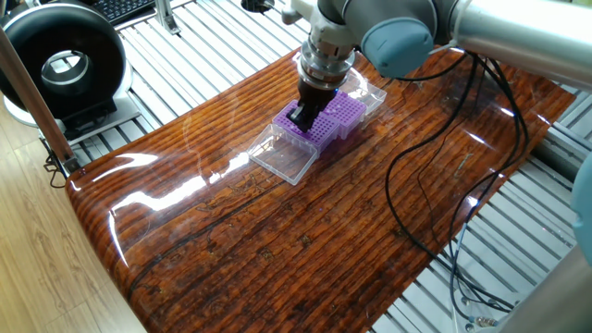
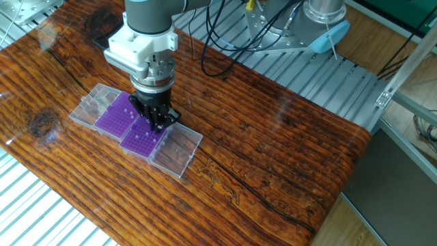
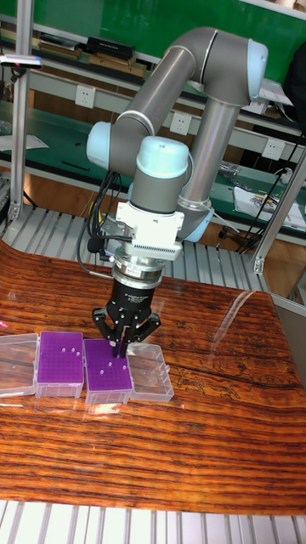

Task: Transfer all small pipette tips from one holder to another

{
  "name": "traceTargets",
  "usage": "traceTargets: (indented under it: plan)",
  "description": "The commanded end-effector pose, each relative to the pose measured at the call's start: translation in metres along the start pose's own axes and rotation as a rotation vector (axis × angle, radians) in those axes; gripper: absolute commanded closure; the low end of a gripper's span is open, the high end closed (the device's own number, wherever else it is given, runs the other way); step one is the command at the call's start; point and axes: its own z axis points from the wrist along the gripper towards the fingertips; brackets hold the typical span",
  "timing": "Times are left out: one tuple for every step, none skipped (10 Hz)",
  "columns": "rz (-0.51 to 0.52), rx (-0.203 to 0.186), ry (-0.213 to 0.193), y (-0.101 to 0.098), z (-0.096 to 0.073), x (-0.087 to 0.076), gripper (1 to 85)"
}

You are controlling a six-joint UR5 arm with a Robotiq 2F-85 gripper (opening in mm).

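Two purple holders lie side by side on the wooden table, each in a clear box with its lid folded out flat. One holder point(image 3: 61, 364) point(image 2: 113, 117) point(image 1: 350, 109) carries a few small white pipette tips point(image 3: 75, 348). The other holder point(image 3: 107, 374) point(image 2: 142, 140) point(image 1: 321, 131) also carries a few tips point(image 3: 101, 370). My gripper point(image 3: 118, 347) point(image 2: 158, 124) point(image 1: 298, 118) points straight down at the far edge of this second holder, fingers pinched together on a thin tip just above the grid.
Clear lids point(image 2: 176, 152) point(image 2: 92, 106) flank the holders. Black cables point(image 1: 435, 185) trail over the table's right side. A round black device point(image 1: 63, 65) stands on the slatted metal bench beyond the table's left edge.
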Motion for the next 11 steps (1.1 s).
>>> traceTargets:
  plan:
    - [0.007,-0.008,-0.003,0.0012,-0.0008,-0.0001,67.0]
    - [0.007,-0.008,-0.003,0.0016,-0.001,0.0001,67.0]
    - [0.006,-0.006,-0.002,0.0016,-0.0009,0.0009,66.7]
    - [0.006,-0.005,-0.001,0.0017,-0.0006,0.0013,66.7]
    - [0.005,-0.005,0.0,0.0017,-0.0005,0.0017,66.7]
    - [0.003,-0.005,0.0,0.0018,-0.0003,0.0018,66.7]
    - [0.003,-0.005,0.0,0.0019,0.0001,0.002,66.7]
    - [0.003,-0.005,0.0,0.0018,0.0003,0.002,66.7]
    - [0.002,-0.005,0.0,0.0019,0.0008,0.0022,66.7]
    - [0.0,-0.005,0.0,0.0019,0.001,0.0023,66.7]
    - [-0.003,-0.005,0.0,0.0019,0.0016,0.0024,66.7]
